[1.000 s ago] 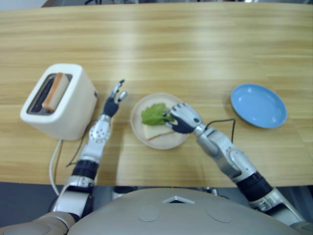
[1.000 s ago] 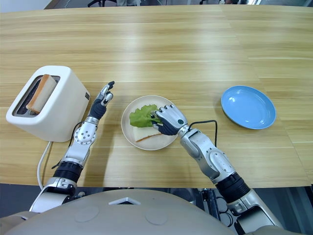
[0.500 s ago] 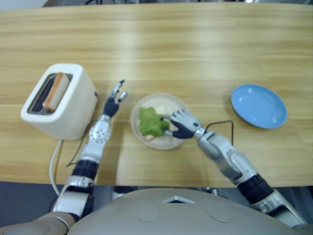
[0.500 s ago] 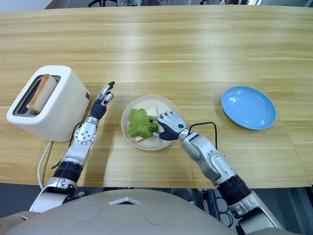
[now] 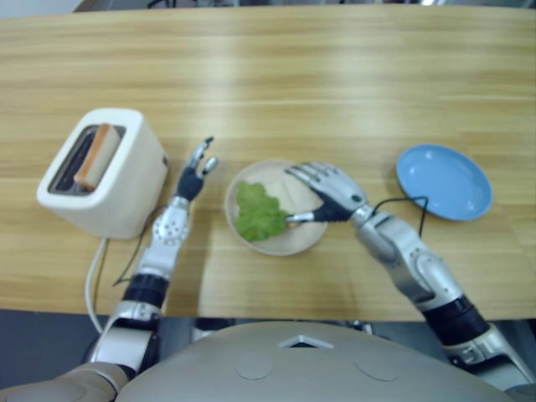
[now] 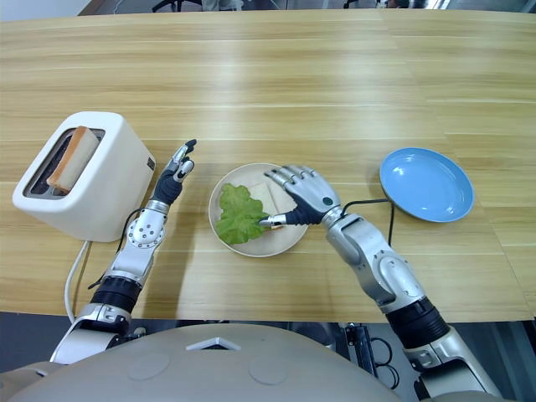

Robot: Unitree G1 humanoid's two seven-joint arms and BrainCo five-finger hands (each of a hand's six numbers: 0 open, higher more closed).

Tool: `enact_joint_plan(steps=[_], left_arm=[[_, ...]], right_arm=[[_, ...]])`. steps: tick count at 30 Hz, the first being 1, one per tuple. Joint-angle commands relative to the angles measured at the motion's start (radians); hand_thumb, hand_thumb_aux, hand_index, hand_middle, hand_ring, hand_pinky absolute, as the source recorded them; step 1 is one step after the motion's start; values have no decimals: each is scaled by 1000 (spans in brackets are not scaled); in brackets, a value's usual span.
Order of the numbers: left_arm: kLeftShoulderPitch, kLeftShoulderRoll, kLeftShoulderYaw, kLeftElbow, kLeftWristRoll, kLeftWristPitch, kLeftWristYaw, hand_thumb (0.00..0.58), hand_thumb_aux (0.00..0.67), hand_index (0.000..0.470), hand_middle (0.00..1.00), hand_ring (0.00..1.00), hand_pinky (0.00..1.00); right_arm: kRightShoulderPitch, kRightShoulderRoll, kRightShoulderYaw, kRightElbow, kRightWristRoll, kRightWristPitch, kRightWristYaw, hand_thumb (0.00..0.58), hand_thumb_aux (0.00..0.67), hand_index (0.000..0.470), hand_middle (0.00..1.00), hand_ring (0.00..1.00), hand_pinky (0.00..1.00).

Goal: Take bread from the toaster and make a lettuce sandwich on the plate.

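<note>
On the plate (image 6: pixel 243 249), I found lettuce (image 6: pixel 239 214) lying on a bread slice (image 6: pixel 266 199); right hand (image 6: pixel 306 195) hovered over the plate's right side, fingers spread, empty. Left hand (image 6: pixel 174 177), fingers straight, empty, stood beside the toaster (image 6: pixel 100 197).

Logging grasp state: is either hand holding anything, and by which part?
Nothing is held. The right hand is spread open over the plate, beside the lettuce; the left hand is open by the toaster.

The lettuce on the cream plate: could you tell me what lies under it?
A bread slice lies partly under the lettuce on the plate; its right part shows, the rest is covered.
</note>
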Motion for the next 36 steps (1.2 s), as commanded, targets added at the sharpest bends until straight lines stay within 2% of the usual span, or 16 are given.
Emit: enact_joint_plan(steps=[1,3,6,9,12,17,22,24,29,36], left_arm=[[24,20,0,-51,12,2,-13,0,0,0,0,0,0],[48,34,1,-200,-6,29,-54,0,0,0,0,0,0],[75,95,23,-559,-62,124,-168,0,0,0,0,0,0],[44,226,115,-864,-151,286,-293,0,0,0,0,0,0],[9,409,258,-994,-206,432,-413,0,0,0,0,0,0],[-3,694,414,-929,15,470,-488,0,0,0,0,0,0],[113,866,451,-778,239,454,-509,0,0,0,0,0,0],[167,903,455,-704,296,449,-510,0,0,0,0,0,0],[203,936,387,-530,384,430,-495,0,0,0,0,0,0],[232,933,353,-492,396,438,-533,0,0,0,0,0,0]], right_arm=[[-13,-22,-102,-54,20,32,6,0,0,0,0,0,0],[-15,-20,-165,-58,52,46,-16,0,0,0,0,0,0],[-11,8,-209,-19,93,54,-47,0,0,0,0,0,0],[7,45,-200,48,104,53,-81,0,0,0,0,0,0],[21,81,-174,123,103,47,-116,0,0,0,0,0,0],[28,107,-154,191,99,39,-157,0,0,0,0,0,0],[38,106,-154,198,105,42,-177,0,0,0,0,0,0],[42,103,-157,198,108,43,-181,0,0,0,0,0,0],[47,101,-160,215,112,46,-194,0,0,0,0,0,0],[39,100,-149,264,118,43,-218,0,0,0,0,0,0]])
